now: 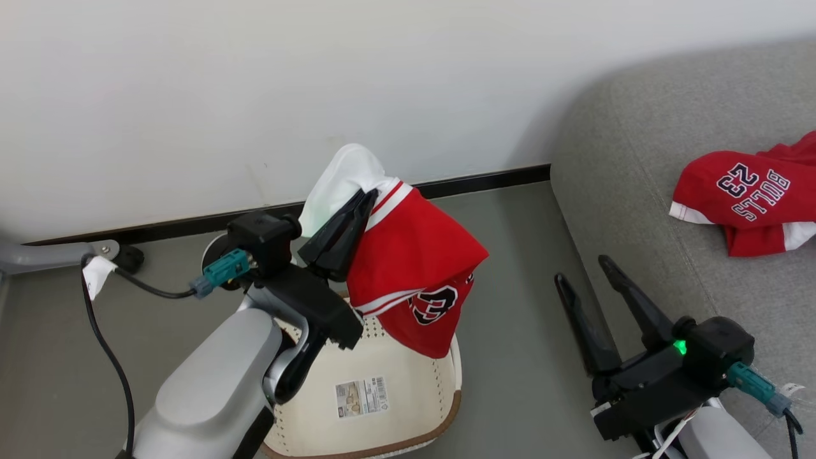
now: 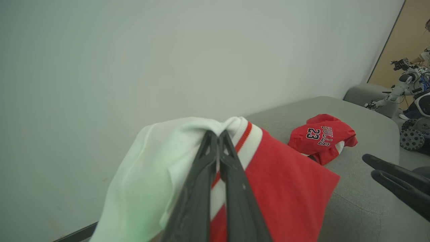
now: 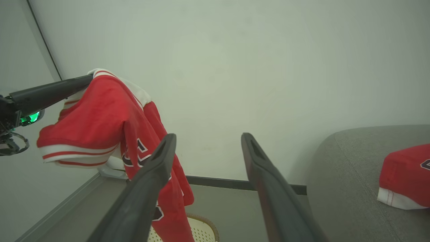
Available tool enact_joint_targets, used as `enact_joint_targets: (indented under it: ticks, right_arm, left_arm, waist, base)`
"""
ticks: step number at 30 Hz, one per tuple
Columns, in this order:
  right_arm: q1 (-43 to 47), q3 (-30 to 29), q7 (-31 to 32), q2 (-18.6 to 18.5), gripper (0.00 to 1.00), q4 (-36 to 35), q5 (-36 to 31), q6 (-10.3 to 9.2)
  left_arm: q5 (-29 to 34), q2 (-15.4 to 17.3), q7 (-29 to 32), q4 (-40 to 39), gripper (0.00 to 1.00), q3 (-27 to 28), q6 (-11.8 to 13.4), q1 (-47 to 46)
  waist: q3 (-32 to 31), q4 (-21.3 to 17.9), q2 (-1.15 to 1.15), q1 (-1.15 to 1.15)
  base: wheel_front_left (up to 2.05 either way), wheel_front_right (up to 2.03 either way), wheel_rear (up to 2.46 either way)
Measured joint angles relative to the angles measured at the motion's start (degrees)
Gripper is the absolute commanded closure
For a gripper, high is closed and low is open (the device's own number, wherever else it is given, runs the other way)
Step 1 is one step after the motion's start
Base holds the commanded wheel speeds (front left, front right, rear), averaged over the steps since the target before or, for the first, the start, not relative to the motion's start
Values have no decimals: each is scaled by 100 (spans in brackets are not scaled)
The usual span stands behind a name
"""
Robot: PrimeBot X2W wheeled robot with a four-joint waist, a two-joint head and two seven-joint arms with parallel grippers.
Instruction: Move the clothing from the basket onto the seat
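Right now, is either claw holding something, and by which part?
The left gripper pinches the red shorts at their white panel beside the striped trim; the right gripper is open and empty.

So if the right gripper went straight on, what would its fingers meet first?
Probably the white wall; the way there looks free, though depth is unclear.

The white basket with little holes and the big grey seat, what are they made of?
The oval cream-white basket looks like smooth hard plastic: neat rows of holes, slight sheen. The large light grey seat is probably woven cloth over padding: matte, faintly speckled, with a seam.
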Motion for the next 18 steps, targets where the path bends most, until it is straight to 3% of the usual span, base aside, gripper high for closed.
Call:
enact_joint_targets:
  ticks: [7,18]
  right_arm:
    - [-60,592,1,-116,0,254,0,0]
    - [-860,1303,0,-153,0,1180,3,0]
  left_arm:
    - [26,-268,0,79,100,-36,-4,-399]
    - [37,-461,0,135,100,-214,-5,-450]
  waist:
    - [-26,268,0,0]
    - [-217,622,0,0]
  base:
    - [0,0,0]
    - [0,0,0]
